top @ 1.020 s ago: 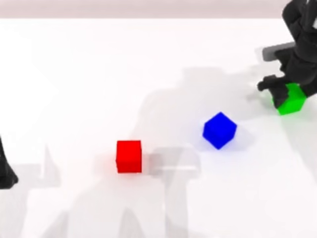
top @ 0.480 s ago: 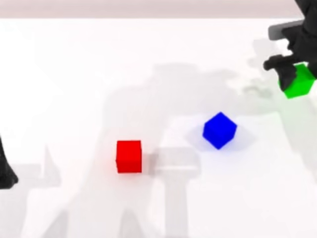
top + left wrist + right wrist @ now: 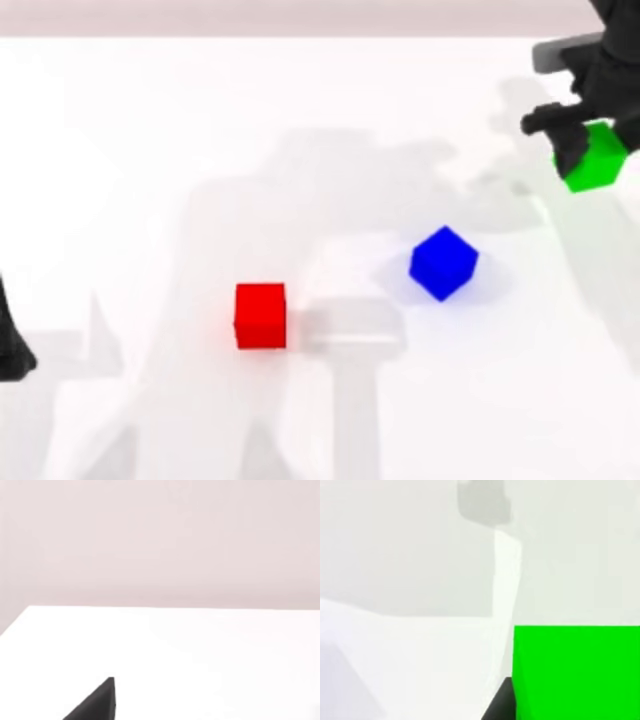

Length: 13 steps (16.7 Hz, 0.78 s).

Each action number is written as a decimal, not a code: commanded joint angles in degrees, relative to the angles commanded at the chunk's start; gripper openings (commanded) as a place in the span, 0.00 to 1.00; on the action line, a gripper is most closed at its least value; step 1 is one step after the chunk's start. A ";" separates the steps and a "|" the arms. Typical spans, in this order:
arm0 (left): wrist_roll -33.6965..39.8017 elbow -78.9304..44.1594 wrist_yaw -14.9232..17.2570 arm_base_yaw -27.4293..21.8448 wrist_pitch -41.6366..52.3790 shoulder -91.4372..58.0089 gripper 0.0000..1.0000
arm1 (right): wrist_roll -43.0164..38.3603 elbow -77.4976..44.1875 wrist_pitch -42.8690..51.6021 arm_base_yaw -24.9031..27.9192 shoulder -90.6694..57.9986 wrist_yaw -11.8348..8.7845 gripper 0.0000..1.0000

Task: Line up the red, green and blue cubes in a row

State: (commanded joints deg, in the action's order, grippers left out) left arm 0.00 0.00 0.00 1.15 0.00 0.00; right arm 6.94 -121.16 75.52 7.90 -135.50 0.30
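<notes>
The green cube [image 3: 594, 160] hangs at the far right of the table, with my right gripper [image 3: 585, 143] shut on it. It fills the lower right of the right wrist view as a green cube [image 3: 576, 672] pressed against one black finger [image 3: 501, 702]. The blue cube [image 3: 443, 262] rests right of centre, turned corner-on. The red cube [image 3: 261, 315] lies square to the table, left of the blue one and a little nearer the front. Both cubes stand well apart from each other and from either gripper. My left arm [image 3: 12, 350] stays parked at the table's left edge.
The white table top [image 3: 150, 180] carries only the arms' grey shadows besides the cubes. Its far edge [image 3: 300, 38] meets a pale wall. The left wrist view shows bare table and wall.
My right gripper has carried the green cube up and toward the table's far side, then slightly left. The red and blue cubes and the left arm have not moved.
</notes>
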 joint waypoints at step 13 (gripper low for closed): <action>0.00 0.00 0.00 0.00 0.00 0.00 1.00 | -46.16 9.17 -1.14 31.61 7.57 0.09 0.00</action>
State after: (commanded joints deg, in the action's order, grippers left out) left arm 0.00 0.00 0.00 1.15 0.00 0.00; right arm -39.22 -111.99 74.38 39.51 -127.93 0.38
